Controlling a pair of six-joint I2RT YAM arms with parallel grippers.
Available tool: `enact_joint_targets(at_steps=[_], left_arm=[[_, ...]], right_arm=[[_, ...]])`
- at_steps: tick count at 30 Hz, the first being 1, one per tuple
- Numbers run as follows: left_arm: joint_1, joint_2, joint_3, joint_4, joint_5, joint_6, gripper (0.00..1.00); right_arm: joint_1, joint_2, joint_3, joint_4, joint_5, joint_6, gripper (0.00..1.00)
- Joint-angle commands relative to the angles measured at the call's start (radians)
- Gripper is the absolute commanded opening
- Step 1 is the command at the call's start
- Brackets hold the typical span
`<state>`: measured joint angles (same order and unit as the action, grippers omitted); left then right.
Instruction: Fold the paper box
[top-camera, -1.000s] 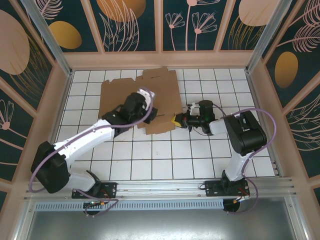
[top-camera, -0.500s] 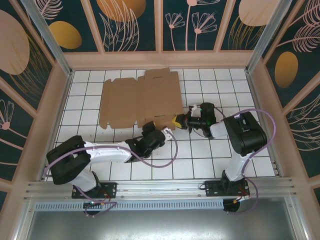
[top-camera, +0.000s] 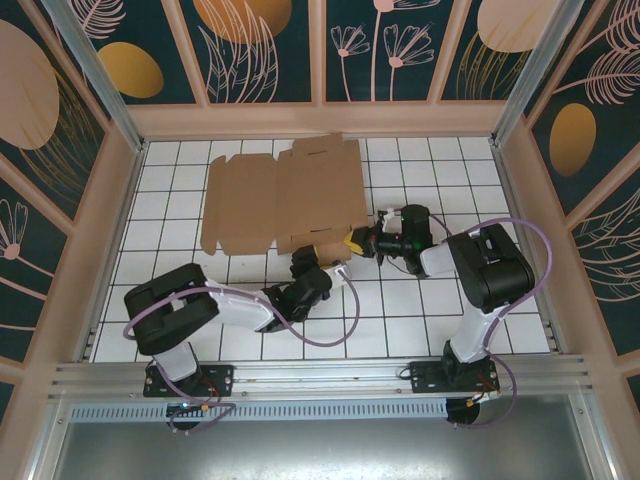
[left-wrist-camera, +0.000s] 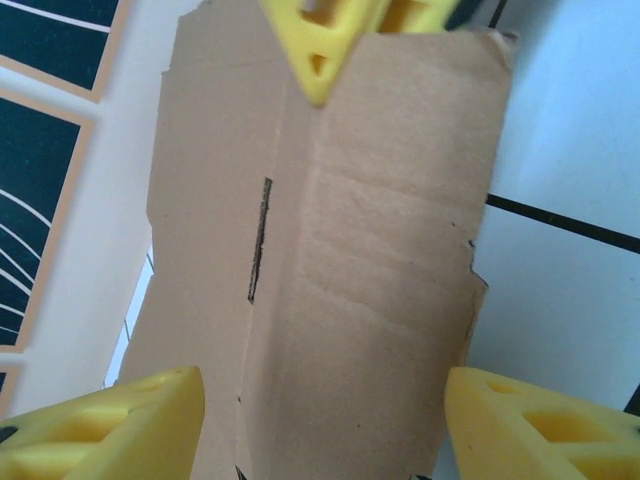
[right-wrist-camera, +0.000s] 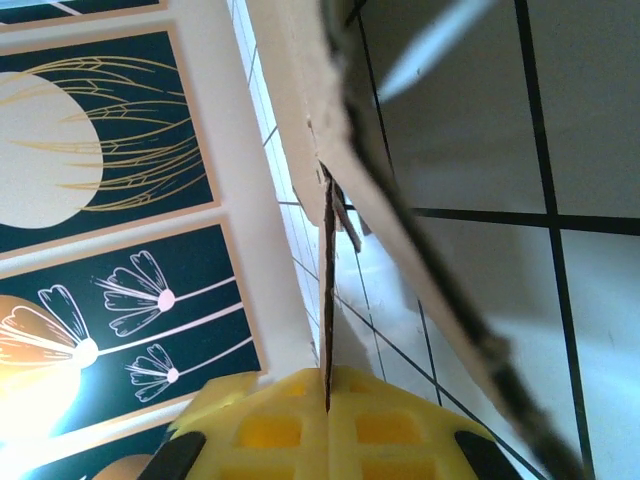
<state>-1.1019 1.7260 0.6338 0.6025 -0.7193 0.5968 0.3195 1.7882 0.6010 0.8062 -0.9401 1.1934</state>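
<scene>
White tiled table (top-camera: 400, 320): the right gripper (right-wrist-camera: 327, 385) is pressed together on the paper box (top-camera: 260, 200), pinching its near-right flap, likely to steady it. The left gripper (left-wrist-camera: 320, 410) is spread astride that flap. The box lies mostly flat toward the table's far edge.

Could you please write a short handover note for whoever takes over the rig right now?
Left gripper: open, its fingers on either side of the box's near-right flap, not closed on it.
Right gripper: shut on the edge of that same flap.
Box: lies opened out and mostly flat at the far left-centre of the table.
Done: one flap is gripped; no wall stands up yet.
Left: fold up the walls and flaps, tuck the tabs and close the box.
</scene>
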Motion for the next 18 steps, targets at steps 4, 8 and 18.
enact_joint_targets(at_steps=[4, 8, 18], left_arm=[[-0.002, 0.032, -0.019, 0.159, -0.065, 0.079, 0.65], [-0.011, -0.006, -0.021, 0.075, -0.020, 0.034, 0.65], [-0.033, -0.171, -0.028, -0.188, 0.134, -0.114, 0.67]], right_arm=[[-0.006, -0.039, -0.003, 0.028, -0.022, 0.011, 0.06], [-0.012, -0.048, 0.006, -0.022, -0.014, -0.020, 0.07], [-0.013, -0.038, 0.006, -0.032, -0.005, -0.027, 0.07]])
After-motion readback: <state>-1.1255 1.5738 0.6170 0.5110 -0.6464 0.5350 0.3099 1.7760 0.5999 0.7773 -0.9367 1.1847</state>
